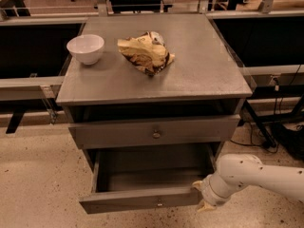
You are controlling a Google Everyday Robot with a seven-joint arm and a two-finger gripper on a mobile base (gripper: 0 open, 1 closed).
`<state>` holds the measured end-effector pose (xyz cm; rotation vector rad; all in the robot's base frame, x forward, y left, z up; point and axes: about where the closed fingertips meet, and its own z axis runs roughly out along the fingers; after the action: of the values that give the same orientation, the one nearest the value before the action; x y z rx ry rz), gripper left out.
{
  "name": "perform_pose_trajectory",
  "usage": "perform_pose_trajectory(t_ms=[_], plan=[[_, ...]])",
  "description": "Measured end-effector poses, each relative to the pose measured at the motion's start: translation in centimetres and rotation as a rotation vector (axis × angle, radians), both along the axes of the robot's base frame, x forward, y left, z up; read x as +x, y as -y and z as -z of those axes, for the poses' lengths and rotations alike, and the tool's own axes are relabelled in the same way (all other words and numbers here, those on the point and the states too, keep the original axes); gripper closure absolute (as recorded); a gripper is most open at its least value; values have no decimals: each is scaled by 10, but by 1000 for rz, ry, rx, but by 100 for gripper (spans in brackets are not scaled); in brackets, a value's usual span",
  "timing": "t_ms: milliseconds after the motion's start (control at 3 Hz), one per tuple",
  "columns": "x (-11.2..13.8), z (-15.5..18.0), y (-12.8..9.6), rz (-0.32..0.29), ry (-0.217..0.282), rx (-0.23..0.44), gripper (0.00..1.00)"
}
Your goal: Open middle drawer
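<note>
The grey cabinet (199,75) stands in the middle of the camera view. Its middle drawer (137,201), with a long flat grey front and a small brass knob (159,204), is pulled well out, and its grey box (152,172) looks empty. Above it the bigger uppermost front (109,133) with its own knob (156,134) stands nearly shut. The lowest drawer is hidden. My gripper (202,196), on a white arm (256,175) that comes in from the right, is at the right end of the middle drawer's front.
A white bowl (85,48) and a crumpled yellow-brown chip bag (145,53) lie on the cabinet top. Grey rails and dark bays flank the cabinet. Cables and a black stand (278,127) are on the speckled floor at the right.
</note>
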<state>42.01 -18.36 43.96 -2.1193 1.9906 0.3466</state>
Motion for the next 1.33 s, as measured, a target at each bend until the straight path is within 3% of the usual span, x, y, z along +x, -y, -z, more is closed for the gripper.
perform_pose_trajectory(t_ms=[333,667,1000,1333], plan=[[1,0,1,-1,-3,-1,83],[3,0,1,-1,-3,-1,88],[-7,-7,2,-11,0,7,87],[-12,-16,2,-21,8,13,69]])
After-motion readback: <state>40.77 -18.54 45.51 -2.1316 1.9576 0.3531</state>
